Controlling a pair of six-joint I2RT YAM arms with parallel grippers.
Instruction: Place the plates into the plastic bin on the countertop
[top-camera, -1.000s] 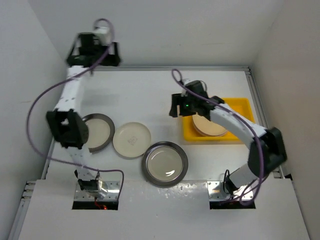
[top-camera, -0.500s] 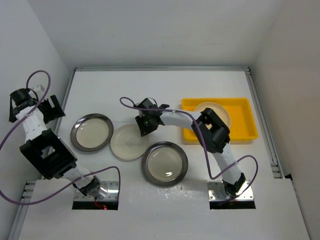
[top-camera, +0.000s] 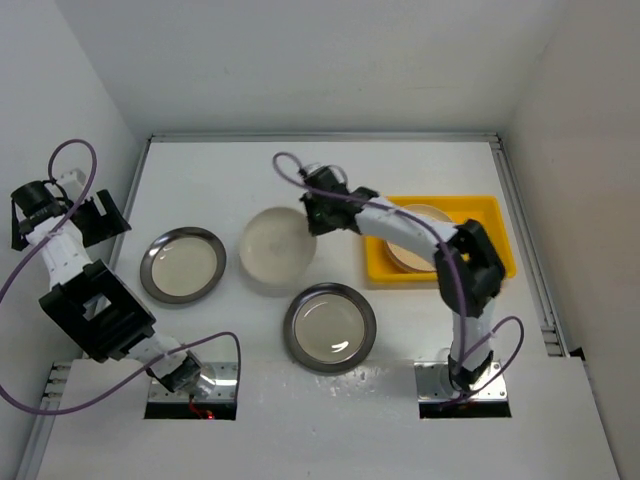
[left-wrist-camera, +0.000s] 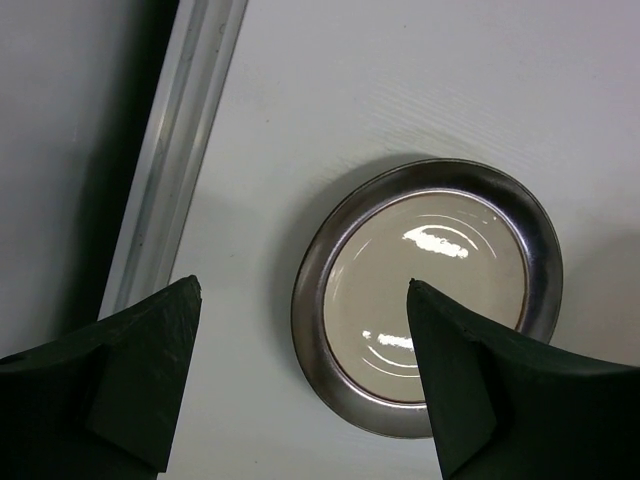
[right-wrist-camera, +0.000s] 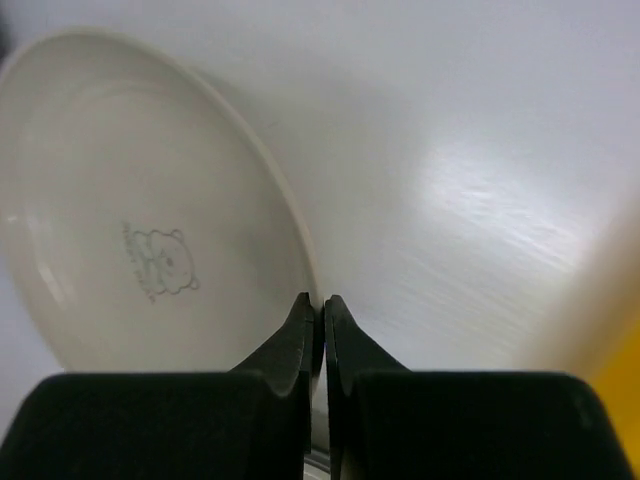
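My right gripper (top-camera: 314, 213) (right-wrist-camera: 322, 300) is shut on the right rim of a cream-white plate (top-camera: 275, 250) (right-wrist-camera: 150, 230) with a small bear print, holding it tilted above the countertop (top-camera: 250, 170). The yellow plastic bin (top-camera: 482, 206) lies to its right, with pale plates (top-camera: 415, 245) stacked inside. One steel-rimmed plate (top-camera: 183, 264) (left-wrist-camera: 430, 290) rests at the left, and another steel-rimmed plate (top-camera: 330, 327) sits at the front middle. High at the far left, my left gripper (top-camera: 100, 220) (left-wrist-camera: 303, 285) hangs open, looking down on the left steel plate's rim.
White walls close in on the left, back and right. A metal strip (left-wrist-camera: 175, 150) runs along the countertop's left edge, close to the left steel plate. The bin's yellow wall (right-wrist-camera: 625, 400) shows blurred at the right of the right wrist view.
My right gripper has shut on the cream-white plate's rim and raised it, tilted, a little back and right. The left arm has barely moved since half a second ago.
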